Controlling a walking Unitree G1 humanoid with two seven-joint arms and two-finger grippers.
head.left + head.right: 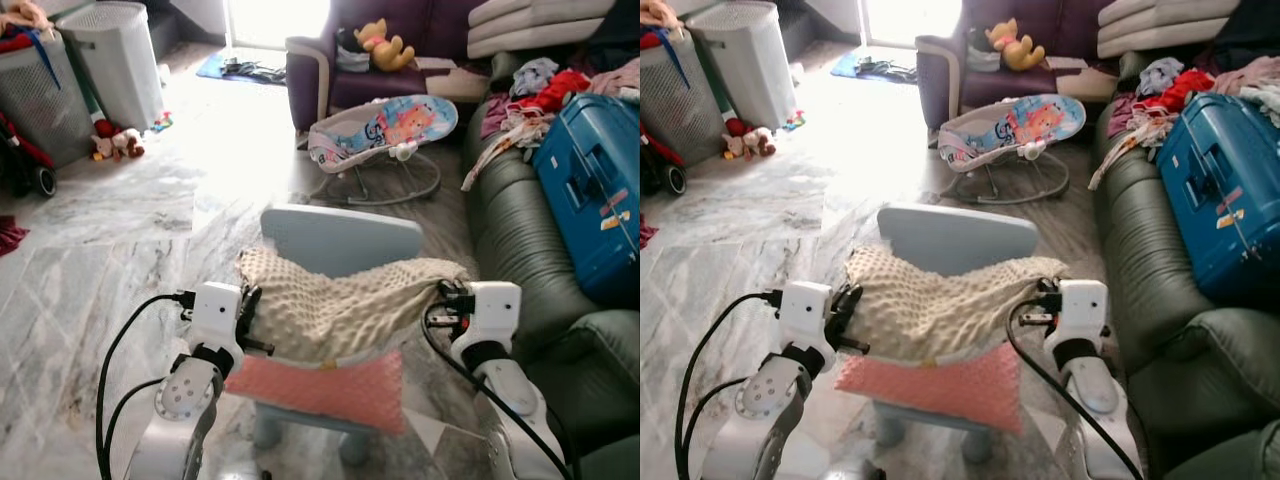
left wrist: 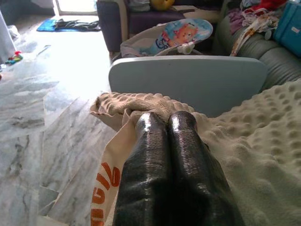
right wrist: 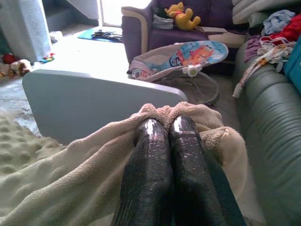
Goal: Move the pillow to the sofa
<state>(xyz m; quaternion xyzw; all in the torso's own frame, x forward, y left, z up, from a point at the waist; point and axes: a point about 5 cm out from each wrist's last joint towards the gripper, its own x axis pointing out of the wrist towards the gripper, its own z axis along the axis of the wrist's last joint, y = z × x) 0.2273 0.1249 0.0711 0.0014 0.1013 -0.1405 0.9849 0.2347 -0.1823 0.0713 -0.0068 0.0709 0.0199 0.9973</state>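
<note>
Btwn both hands [image 1: 250,318] [image 1: 440,305]: pillow [image 1: 340,300]

Chair [image 1: 340,240] seat hidden under pillow [image 1: 340,305]; suitcase [image 1: 590,190] cut off at frame edge.

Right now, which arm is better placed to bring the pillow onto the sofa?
Right. Both grippers pinch the pillow, the left and the right at opposite ends, but the sofa lies on the right, so the right end probably leads.
</note>
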